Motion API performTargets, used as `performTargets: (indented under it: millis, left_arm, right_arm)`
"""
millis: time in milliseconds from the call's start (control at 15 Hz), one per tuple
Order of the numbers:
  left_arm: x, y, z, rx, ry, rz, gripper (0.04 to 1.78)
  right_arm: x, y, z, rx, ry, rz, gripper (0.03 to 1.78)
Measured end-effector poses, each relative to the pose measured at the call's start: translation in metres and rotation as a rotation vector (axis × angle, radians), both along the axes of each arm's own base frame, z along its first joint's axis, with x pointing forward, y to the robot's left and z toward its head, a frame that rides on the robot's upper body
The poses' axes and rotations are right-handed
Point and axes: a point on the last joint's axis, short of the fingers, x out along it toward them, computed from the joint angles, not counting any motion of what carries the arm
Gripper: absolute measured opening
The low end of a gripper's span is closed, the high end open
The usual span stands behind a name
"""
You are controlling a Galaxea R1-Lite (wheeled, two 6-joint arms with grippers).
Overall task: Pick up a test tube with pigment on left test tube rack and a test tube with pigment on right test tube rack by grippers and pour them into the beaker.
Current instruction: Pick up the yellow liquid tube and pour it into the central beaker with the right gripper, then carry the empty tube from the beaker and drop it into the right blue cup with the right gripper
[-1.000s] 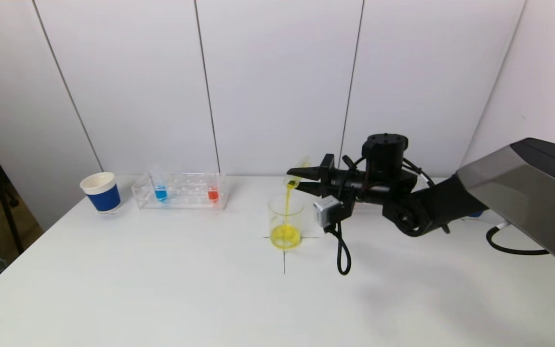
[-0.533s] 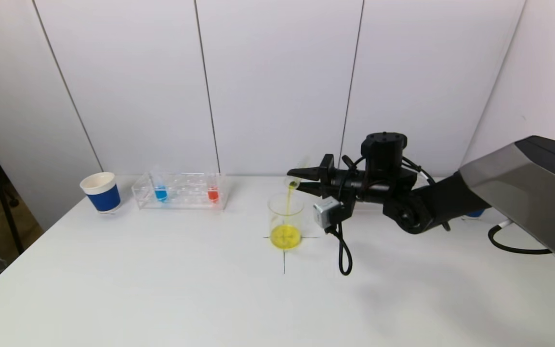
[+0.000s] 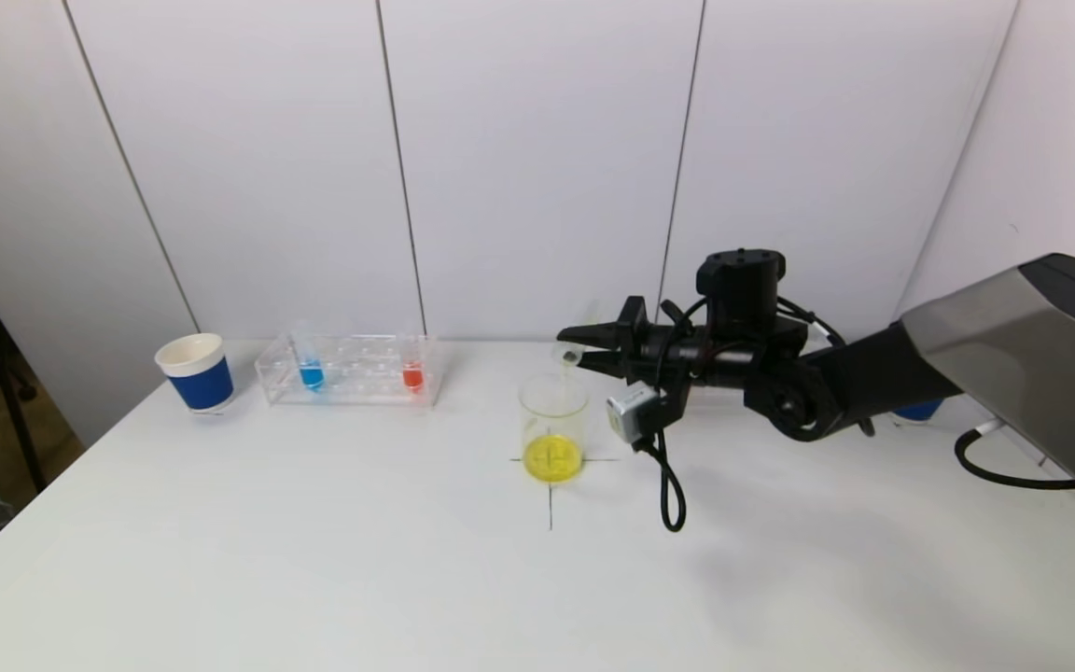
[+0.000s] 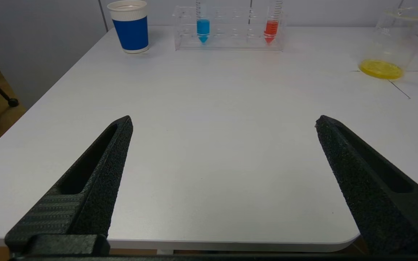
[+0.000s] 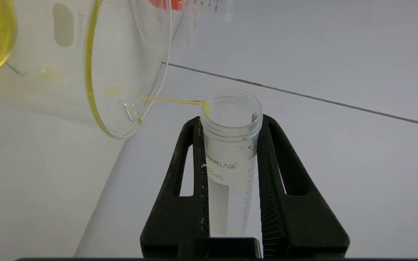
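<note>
My right gripper (image 3: 584, 347) is shut on a clear test tube (image 5: 230, 152), tipped with its mouth just above the rim of the glass beaker (image 3: 553, 411). The tube looks nearly drained; a thin yellow thread runs from its lip (image 5: 204, 104) into the beaker (image 5: 122, 65). Yellow liquid (image 3: 552, 457) lies at the beaker's bottom. The left test tube rack (image 3: 351, 371) holds a blue tube (image 3: 311, 373) and a red tube (image 3: 412, 375). My left gripper (image 4: 223, 123) is open and empty, raised over the table's near edge, out of the head view.
A blue paper cup (image 3: 195, 371) stands left of the rack. A black cross mark (image 3: 551, 485) lies under the beaker. A black cable (image 3: 666, 485) hangs from my right wrist onto the table. The right rack is hidden behind my right arm.
The yellow stream from the tube into the beaker has thinned to almost nothing. The right arm holds its tilt over the beaker.
</note>
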Motion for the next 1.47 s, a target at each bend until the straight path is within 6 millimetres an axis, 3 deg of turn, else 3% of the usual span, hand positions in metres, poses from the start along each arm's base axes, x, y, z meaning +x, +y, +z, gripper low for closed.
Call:
performTargets:
  millis: [867,1133,1467]
  left_arm:
    - [0.0,0.0,0.0,0.0,0.0,0.0,1.76]
    - [0.0,0.0,0.0,0.0,0.0,0.0,1.76]
    - [0.0,0.0,0.0,0.0,0.0,0.0,1.76]
  right_arm:
    - [-0.008,0.009,0.012,-0.035,-0.022,-0.005,0.45]
    - [-0.009,0.007,0.031,0.119,0.094,-0.108,0.45]
    - [-0.015,0.003,0.065,0.478,0.244,-0.264,0.45]
